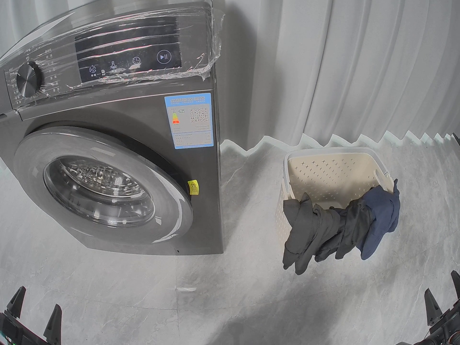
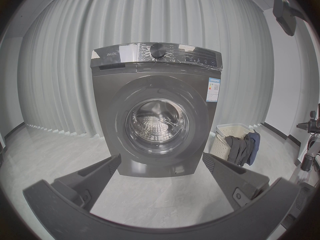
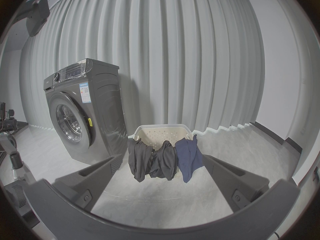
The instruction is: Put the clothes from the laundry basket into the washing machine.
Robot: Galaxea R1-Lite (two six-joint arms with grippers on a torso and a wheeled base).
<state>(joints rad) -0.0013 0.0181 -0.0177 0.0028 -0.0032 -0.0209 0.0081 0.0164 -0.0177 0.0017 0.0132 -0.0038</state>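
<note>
The washer [image 1: 143, 135] stood on the pale floor [image 1: 239, 288] in front of a white curtain [image 1: 335, 49], its round door [image 1: 100, 192] standing slightly out from the front panel. Clear film covered its control panel [image 1: 120, 53]. To the robot's right of the washer, set apart from it by a strip of floor, sat the cream basket [image 1: 335, 155], close to the curtain's hem. The clothes hung over the basket's near rim and down its outer wall: two dark grey pieces [image 1: 311, 231] bunched together side by side, and a blue piece [image 1: 381, 216] touching them at the right corner. The bit of basket floor in view looked bare. The left gripper [image 1: 39, 298] hung low over the floor, well short of the washer and facing its door, with jaws spread apart and nothing between them. The right gripper [image 1: 440, 282] hung low on the other side, near the basket and facing the hanging clothes without touching them, its jaws likewise apart and holding nothing.
</note>
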